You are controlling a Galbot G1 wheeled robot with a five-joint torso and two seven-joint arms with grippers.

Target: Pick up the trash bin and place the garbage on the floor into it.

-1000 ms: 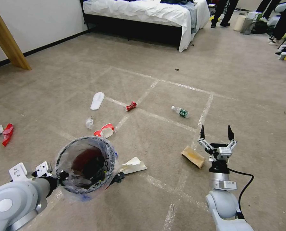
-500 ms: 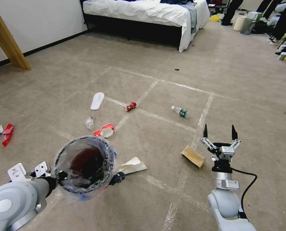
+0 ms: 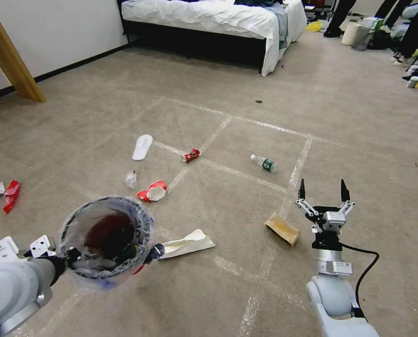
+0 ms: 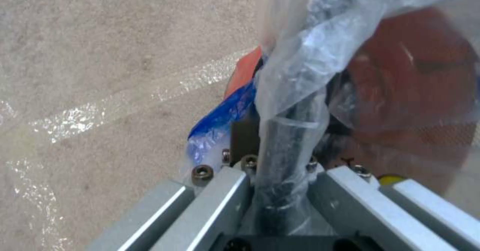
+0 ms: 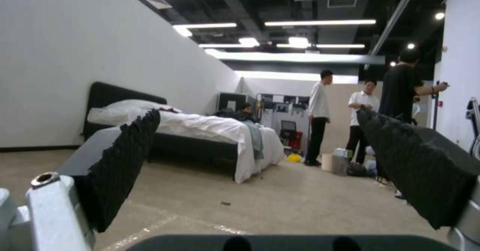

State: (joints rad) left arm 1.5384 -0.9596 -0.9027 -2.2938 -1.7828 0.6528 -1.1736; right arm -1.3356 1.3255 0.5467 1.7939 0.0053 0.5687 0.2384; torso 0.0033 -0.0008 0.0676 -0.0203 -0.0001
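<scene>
We see the left gripper (image 3: 109, 255) clamped on the near rim of the trash bin (image 3: 107, 238), holding the small red bin above the floor (image 3: 227, 290) at the lower left of the head view; its mouth faces up and its crinkly clear liner with blue edging spills over the rim. In the left wrist view the rim and liner (image 4: 300, 93) are pinched between the metal fingers (image 4: 220, 194), with the red bin wall (image 4: 415, 93) just past them and a shiny tape line (image 4: 125, 105) on the carpet below. The right gripper (image 3: 323, 187) hangs over the carpet at the lower right, fingers spread wide and holding nothing; the right wrist view shows its two black ribbed pads (image 5: 125, 165) well apart, looking across the room toward the bed (image 5: 200, 131). The garbage lies scattered on the taped grid: a crumpled brown paper bag (image 3: 282, 228) just to the left of the right gripper, a folded white paper (image 3: 186, 243) beside the bin, a crushed red-and-white paper cup (image 3: 153, 191) beyond it, and a small clear wrapper (image 3: 131, 179) near the cup, though we can hardly make out what that piece is. Farther out sit a crushed red can (image 3: 190, 155), a green-labelled clear bottle (image 3: 263, 163), and a white slipper (image 3: 142, 146). A red wrapper (image 3: 11, 195) lies at the far left edge.
</scene>
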